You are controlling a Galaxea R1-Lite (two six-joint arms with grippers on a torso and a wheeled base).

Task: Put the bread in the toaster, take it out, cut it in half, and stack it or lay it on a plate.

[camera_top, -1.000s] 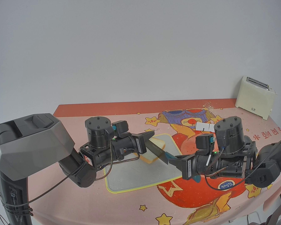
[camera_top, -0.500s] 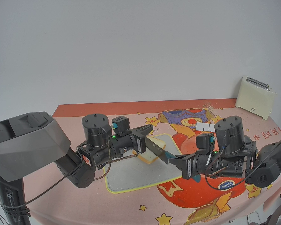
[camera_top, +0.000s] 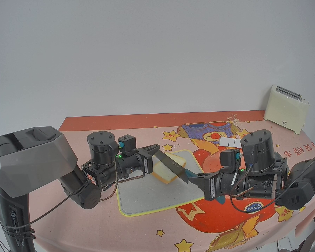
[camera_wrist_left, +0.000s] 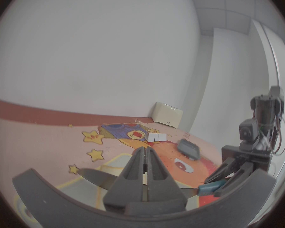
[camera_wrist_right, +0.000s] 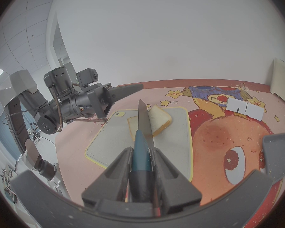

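Your right gripper (camera_top: 194, 176) is clamped on the teal handle of the knife (camera_top: 171, 164), whose blade runs toward 10 o'clock across the bread (camera_top: 164, 175). That 1 slice lies on the far half of the cutting board (camera_top: 147, 196), and you cannot tell whether the blade has gone through it. Your left gripper (camera_top: 155, 147) has its fingers pressed together on nothing, just beside the knife tip at the bread's 10 o'clock, while the toaster (camera_top: 286, 108) stands well apart at the board's 2 o'clock.
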